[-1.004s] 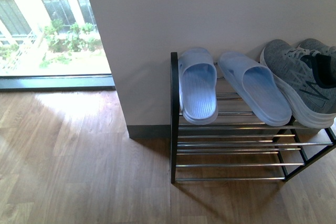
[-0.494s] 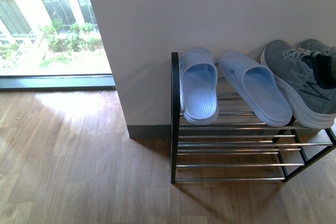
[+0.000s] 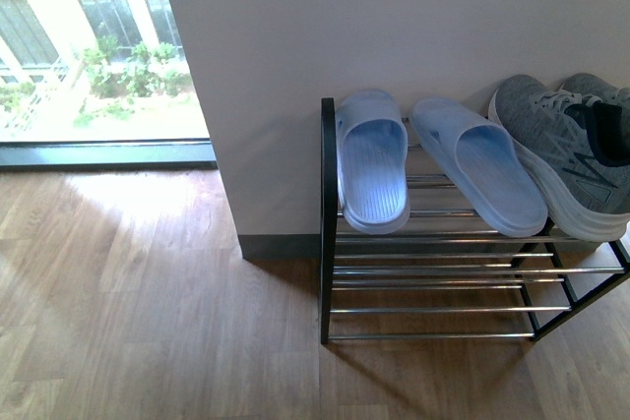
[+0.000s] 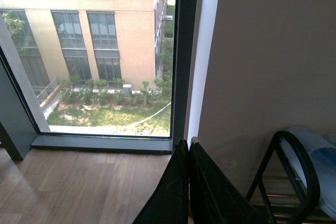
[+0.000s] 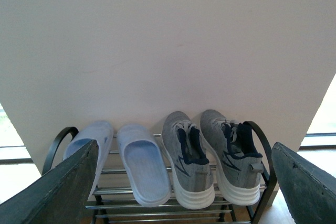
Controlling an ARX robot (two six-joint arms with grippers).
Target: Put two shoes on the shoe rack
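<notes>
Only fingers visible, from the wrist views. On the left gripper (image 4: 188,148), two black flat blades (image 4: 210,192) with a matte, faintly scuffed surface, tapering to narrow tips with a pale edge. On the right gripper (image 5: 186,182), dark grey-green slabs (image 5: 58,190), wedge-shaped, rough and speckled

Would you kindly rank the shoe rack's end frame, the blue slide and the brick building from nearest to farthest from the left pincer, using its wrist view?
1. Rack end frame, close beside the shut left pincer.
2. Pale blue slide, just behind that frame.
3. Brick building, far off outdoors.
</notes>
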